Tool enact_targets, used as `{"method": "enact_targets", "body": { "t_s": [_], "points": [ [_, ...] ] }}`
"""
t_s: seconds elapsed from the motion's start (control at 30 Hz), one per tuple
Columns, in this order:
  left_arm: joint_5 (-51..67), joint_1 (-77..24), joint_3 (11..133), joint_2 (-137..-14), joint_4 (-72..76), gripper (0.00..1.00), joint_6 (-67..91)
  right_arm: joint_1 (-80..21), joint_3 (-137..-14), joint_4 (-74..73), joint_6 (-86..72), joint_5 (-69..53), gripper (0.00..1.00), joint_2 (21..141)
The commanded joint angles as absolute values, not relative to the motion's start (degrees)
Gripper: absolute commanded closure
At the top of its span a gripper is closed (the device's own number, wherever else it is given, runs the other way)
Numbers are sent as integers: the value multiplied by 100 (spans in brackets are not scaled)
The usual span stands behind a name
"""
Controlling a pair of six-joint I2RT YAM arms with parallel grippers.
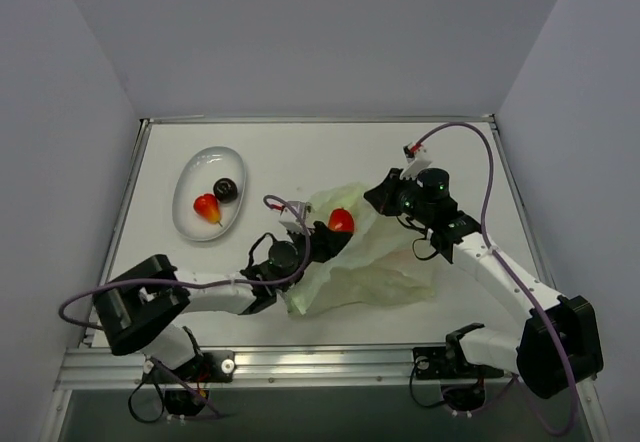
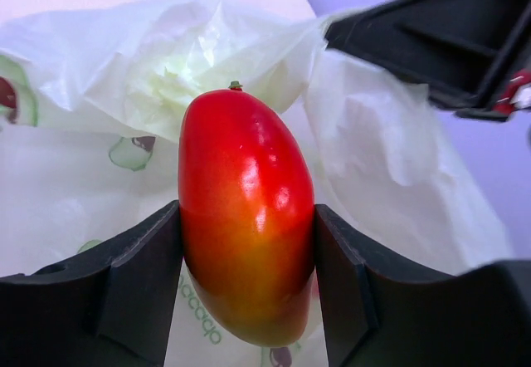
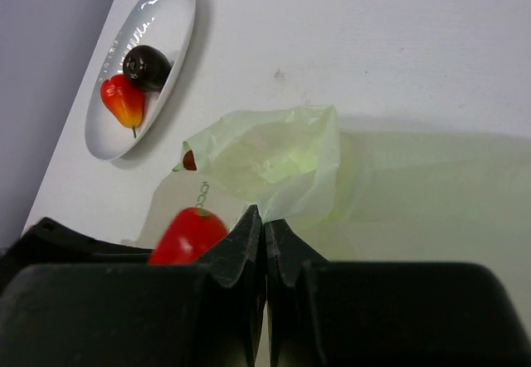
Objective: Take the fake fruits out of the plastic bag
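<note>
My left gripper is shut on a fake fruit, a smooth oval piece, red on top and fading to orange below, with a small green stem. In the top view this fruit is held over the crumpled upper left part of the pale green plastic bag. My right gripper is shut on a pinched fold of the bag at its far edge, beside the fruit. Whether more fruit lies inside the bag is hidden.
A white oval dish lies at the back left, holding a red-orange fruit and a dark round one. The same dish shows in the right wrist view. Grey walls enclose the white table on three sides.
</note>
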State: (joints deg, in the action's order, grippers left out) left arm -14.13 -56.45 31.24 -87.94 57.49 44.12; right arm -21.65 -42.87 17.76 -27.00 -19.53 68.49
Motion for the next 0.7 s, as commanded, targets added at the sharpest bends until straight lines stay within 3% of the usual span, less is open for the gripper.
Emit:
{"method": "enact_targets", "body": {
  "t_s": [0.0,0.17,0.33,0.5,0.67],
  "points": [
    [-1737,-5581,2936,-7544,5284,98,4219,-2083,-4404,2082,-2479,-2186,100,6812],
    [-2232,-5265,3198,-6925,4255,98,4314,-2311,-4263,2224,-2137,-3276,100,6978],
    [-2434,-5168,4208,-8319,4430,98,3903,-3040,-4613,1812,-1452,-3681,100,7119],
    [-3023,-4923,4921,-8964,4464,98,3507,-3331,-4764,1564,-1090,-4086,100,6829],
    [-2374,-4281,4949,-8536,4597,97,4042,-3261,-4869,1179,-1160,-2641,100,6890]
  ]
}}
